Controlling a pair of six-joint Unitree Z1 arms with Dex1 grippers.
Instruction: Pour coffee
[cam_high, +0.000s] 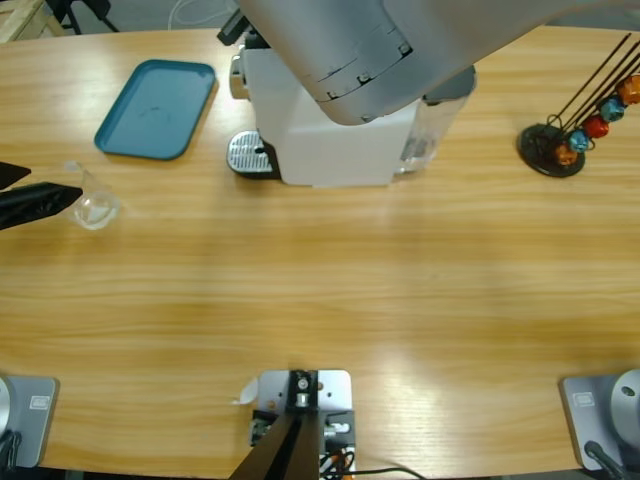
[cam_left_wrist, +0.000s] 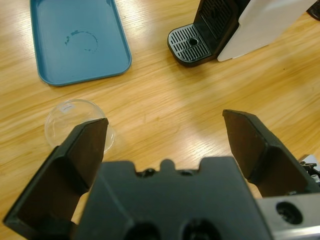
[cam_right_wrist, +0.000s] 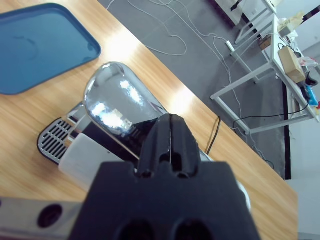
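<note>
Grippers work apart over a long wooden table (cam_high: 330, 280). At the table's left edge in the high view, the left gripper (cam_high: 60, 195) reaches in with its black jaws spread wide and nothing between them. A small clear glass (cam_high: 95, 208) stands on the wood just at its tip; in the left wrist view the glass (cam_left_wrist: 75, 122) sits just ahead of the gripper's (cam_left_wrist: 165, 135) left-hand jaw, partly hidden behind it, outside the gap and not held. No coffee can be made out in the glass from either view.

Beyond the glass lies a teal tray (cam_high: 158, 108), flat on the table and bearing only a faint ring mark in the left wrist view. To the tray's right stands a white coffee machine (cam_high: 330, 140) with a round-cornered perforated drip grate (cam_high: 245, 152) jutting from its base toward the tray; nothing stands on the grate.

A large silver arm (cam_high: 370, 50) hangs over the machine close under the camera. The right wrist view shows the right gripper (cam_right_wrist: 170, 130) with jaws pressed together, holding nothing, poised above the machine's chrome top (cam_right_wrist: 117, 102).

Near the table's right edge, well apart from everything else, a black wire rack (cam_high: 560, 140) carries coloured capsules (cam_high: 598, 118).
</note>
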